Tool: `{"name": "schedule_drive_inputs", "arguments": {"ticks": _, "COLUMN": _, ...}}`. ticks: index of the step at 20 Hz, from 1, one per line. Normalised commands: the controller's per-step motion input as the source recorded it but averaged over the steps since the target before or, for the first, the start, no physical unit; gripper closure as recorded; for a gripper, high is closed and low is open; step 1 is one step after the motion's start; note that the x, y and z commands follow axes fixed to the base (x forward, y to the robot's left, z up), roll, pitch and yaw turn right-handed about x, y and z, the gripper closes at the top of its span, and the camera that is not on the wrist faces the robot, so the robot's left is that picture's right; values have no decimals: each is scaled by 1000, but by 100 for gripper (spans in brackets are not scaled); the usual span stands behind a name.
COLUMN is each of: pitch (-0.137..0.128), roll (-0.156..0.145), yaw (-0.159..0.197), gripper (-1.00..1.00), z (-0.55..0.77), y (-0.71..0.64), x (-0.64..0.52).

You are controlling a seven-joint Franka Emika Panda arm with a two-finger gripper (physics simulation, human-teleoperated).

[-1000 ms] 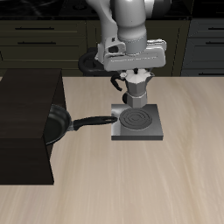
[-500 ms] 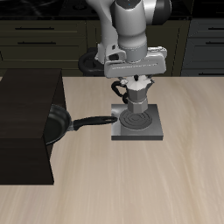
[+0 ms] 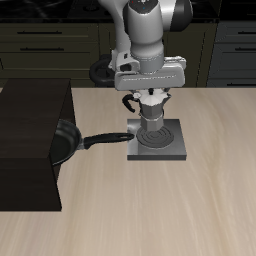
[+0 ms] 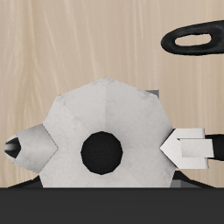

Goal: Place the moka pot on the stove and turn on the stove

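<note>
Lowering slowly now, the gripper [image 3: 150, 96] has brought the pot [image 3: 152, 118] down from where it hung above the back of the stove [image 3: 157, 141] a second ago, and it now looks seated on the burner ring, or so close I can't see a gap. From the wrist, the fingers [image 4: 185, 147] press against the pot's [image 4: 103, 131] faceted lid, so it's clamped on the pot. The pan [image 3: 66, 139] sits beside the stove, its handle reaching the stove's edge. Placement looks nearly done; I'd say release comes next, then the stove's switch, which I can't spot here
</note>
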Motion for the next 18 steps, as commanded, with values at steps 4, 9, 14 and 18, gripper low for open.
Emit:
{"name": "schedule_drive_inputs", "arguments": {"ticks": 4, "pitch": 12, "roll": -4, "yaw": 7, "gripper": 100, "z": -92, "y": -59, "x": 29}}
{"name": "schedule_drive_inputs", "arguments": {"ticks": 9, "pitch": 11, "roll": -8, "yaw": -4, "gripper": 100, "z": -71, "y": -59, "x": 21}}
{"name": "schedule_drive_inputs", "arguments": {"ticks": 14, "pitch": 10, "roll": -3, "yaw": -4, "gripper": 100, "z": -65, "y": 10, "x": 28}}
{"name": "schedule_drive_inputs", "arguments": {"ticks": 18, "pitch": 4, "roll": -2, "yaw": 6, "gripper": 100, "z": -21, "y": 2, "x": -27}}
